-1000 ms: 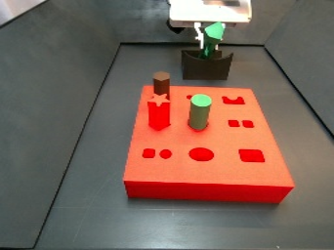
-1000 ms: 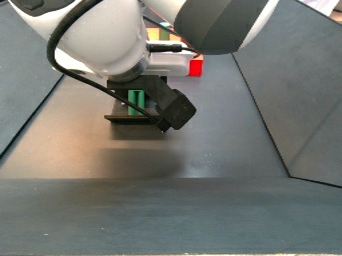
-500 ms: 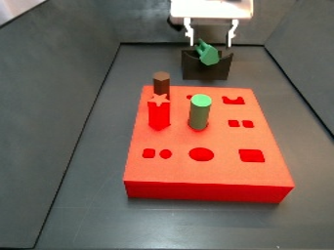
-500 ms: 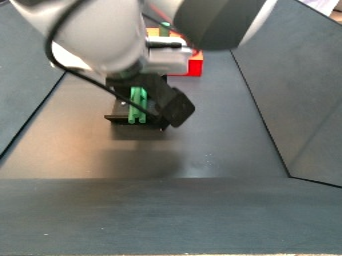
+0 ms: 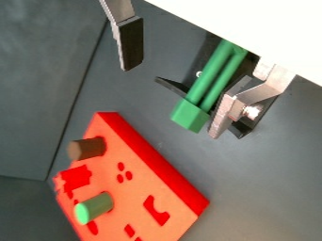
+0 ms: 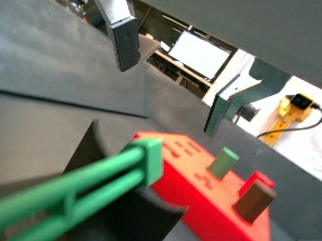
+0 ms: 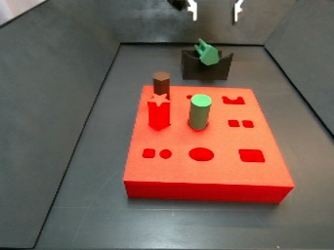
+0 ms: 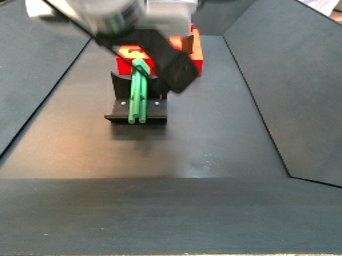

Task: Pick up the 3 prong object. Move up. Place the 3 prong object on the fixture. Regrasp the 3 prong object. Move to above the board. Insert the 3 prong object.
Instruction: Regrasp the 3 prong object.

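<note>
While my claw point(image 5: 183, 80) hangs spread and empty above the fixture point(image 7: 206, 65) | prong piece point(image 7: 205, 50) below leans tilted | regrasp may slip.

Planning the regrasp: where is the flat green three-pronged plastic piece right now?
In both side views the flat green pronged piece rests tilted in the dark notched fixture, near the red board; the open hand is above it.

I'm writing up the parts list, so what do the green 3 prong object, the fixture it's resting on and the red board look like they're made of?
The 3 prong object looks like matte green plastic, uniform in colour. The fixture seems dark matte plastic or coated metal; hard to tell. The board looks like thick red plastic or foam with clean-cut holes. The gripper hangs open above the fixture.
</note>
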You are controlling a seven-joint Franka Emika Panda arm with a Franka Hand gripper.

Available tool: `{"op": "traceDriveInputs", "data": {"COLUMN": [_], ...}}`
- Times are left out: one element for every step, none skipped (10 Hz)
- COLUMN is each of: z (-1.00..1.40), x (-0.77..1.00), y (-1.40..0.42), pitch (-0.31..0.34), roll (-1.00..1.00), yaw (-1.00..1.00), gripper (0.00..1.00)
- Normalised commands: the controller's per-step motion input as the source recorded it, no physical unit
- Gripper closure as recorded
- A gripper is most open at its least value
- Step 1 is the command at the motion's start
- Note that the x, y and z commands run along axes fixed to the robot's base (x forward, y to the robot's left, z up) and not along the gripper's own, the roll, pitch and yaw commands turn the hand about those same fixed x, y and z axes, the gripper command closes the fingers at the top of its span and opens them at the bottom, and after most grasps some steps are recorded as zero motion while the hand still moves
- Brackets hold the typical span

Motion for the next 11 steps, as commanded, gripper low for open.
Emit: {"op": "traceDriveInputs", "data": {"z": [0.48,0.23,0.75,0.73,0.72,0.67,0.4,0.18,0.07,0.06,0.03], "x": [-0.03,-0.02,-0.01,0.0,-0.05,-0.08,-0.08,-0.06,-0.03,-0.03,-0.04], "y": [0.0,0.01,-1.0,-1.0,-1.0,-1.0,-0.79,-0.61,-0.37,-0.15,-0.03], "pitch": [0.07,0.072,0.061,0.06,0.049,0.044,0.037,0.034,0.032,0.031,0.027], "roll": [0.06,0.05,1.0,1.0,1.0,1.0,1.0,1.0,1.0,1.0,1.0], "yaw": [-0.01,-0.02,0.02,0.02,0.02,0.02,0.02,0.02,0.02,0.02,0.02], "gripper": [0.0,0.0,0.0,0.0,0.0,0.0,0.0,0.0,0.0,0.0,0.0]}}
